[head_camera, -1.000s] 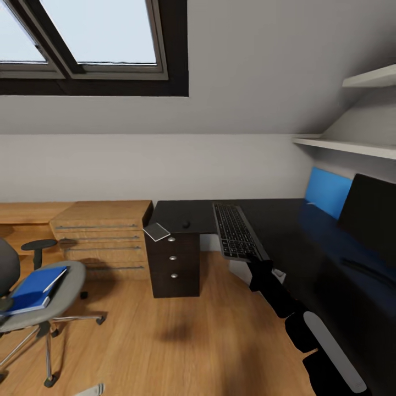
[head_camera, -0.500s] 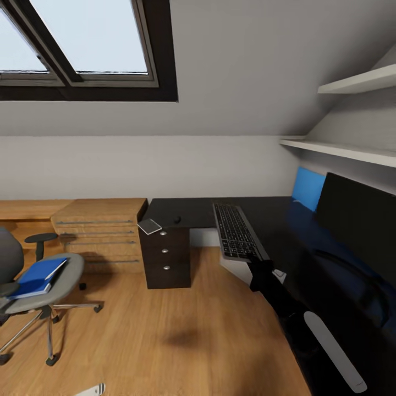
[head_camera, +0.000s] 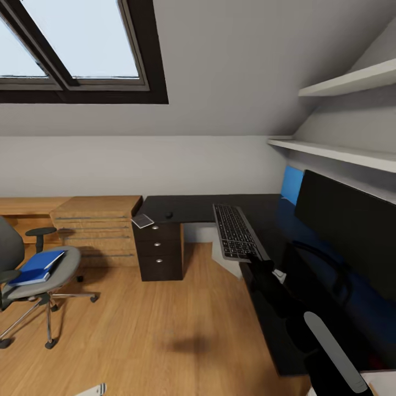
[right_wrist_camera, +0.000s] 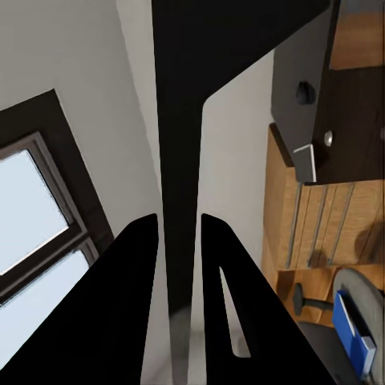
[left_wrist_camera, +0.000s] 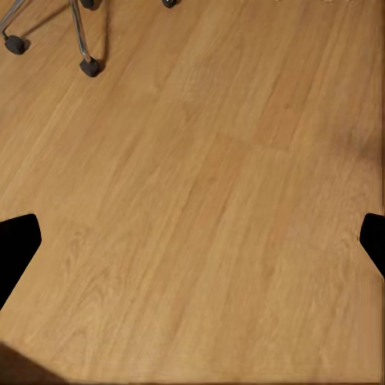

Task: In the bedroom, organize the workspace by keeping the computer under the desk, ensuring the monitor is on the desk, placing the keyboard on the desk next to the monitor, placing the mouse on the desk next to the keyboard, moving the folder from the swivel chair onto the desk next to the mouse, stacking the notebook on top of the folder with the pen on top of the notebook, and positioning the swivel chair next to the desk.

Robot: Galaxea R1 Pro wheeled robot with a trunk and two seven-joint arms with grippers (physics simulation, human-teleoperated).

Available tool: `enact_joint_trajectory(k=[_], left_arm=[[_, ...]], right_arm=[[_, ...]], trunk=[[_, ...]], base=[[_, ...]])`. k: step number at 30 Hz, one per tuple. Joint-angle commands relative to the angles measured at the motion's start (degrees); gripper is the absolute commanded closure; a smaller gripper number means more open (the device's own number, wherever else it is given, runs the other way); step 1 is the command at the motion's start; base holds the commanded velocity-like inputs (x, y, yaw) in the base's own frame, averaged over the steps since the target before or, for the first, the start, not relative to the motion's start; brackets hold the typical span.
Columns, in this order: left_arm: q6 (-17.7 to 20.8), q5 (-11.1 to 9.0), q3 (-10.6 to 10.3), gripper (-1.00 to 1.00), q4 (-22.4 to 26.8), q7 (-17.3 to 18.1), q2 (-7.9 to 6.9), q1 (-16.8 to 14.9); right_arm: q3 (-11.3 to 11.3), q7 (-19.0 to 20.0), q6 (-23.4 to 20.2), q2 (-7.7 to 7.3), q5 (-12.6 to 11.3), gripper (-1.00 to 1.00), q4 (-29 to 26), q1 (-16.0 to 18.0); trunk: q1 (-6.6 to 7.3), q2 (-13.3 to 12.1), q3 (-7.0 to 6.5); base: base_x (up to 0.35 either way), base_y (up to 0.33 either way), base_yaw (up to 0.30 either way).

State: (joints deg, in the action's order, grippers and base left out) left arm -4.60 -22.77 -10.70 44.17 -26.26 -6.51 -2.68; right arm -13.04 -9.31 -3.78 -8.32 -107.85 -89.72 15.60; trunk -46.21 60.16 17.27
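Between my right gripper's (right_wrist_camera: 178, 265) 2 narrowly set fingers sits the keyboard's (head_camera: 235, 231) near end, clamped; left gripper (left_wrist_camera: 192, 241) spread wide.

So the head cam sits up high and looks forward and slightly down into the attic corner, taking in the skylight (head_camera: 71, 49), the counter (head_camera: 220, 208) and the swivel chair (head_camera: 33, 275) from a fair way back. Left wrist cam points straight down at the oak floor (left_wrist_camera: 200, 208), pretty close, catching the chair's casters at the frame edge. Right wrist cam looks along the keyboard (right_wrist_camera: 183, 160) edge-on, and shares the skylight, black cabinet (right_wrist_camera: 341, 104) and chair with the head view.
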Motion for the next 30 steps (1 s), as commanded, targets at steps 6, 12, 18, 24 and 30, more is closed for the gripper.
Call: enact_joint_trajectory(k=[6,12,18,24,30], left_arm=[[-6.1,-0.7,-0.5,-1.0,-1.7,-0.3,-0.08,-0.1],[-7.4,-0.8,-0.5,-1.0,-2.2,-0.3,-0.14,0.0],[-7.4,-0.8,-0.5,-1.0,-2.2,-0.3,-0.16,0.0],[-7.4,-0.8,-0.5,-1.0,-2.2,-0.2,-0.17,0.0],[-7.7,-0.8,-0.5,-1.0,-2.2,-0.1,-0.17,-0.1]], right_arm=[[-0.5,-0.2,0.3,0.19,-0.4,1.0,-0.1,0.0],[-0.8,-1.0,0.3,0.33,0.3,1.0,-0.1,0.0],[-0.8,-1.7,0.4,0.32,0.9,1.0,0.4,0.0],[-0.7,-1.9,0.4,0.4,9.4,1.0,4.9,0.1],[-0.5,-1.5,0.3,0.41,16.9,1.0,12.3,0.7]], trunk=[[0.01,0.0,0.07],[0.01,0.0,0.07],[0.01,0.0,0.07],[0.01,0.0,0.07],[0.01,0.0,0.07]], base=[[-0.083,-0.084,0.0],[-0.15,-0.278,0.0],[-0.12,-0.3,0.0],[-0.073,-0.297,0.0],[-0.007,-0.09,0.0]])
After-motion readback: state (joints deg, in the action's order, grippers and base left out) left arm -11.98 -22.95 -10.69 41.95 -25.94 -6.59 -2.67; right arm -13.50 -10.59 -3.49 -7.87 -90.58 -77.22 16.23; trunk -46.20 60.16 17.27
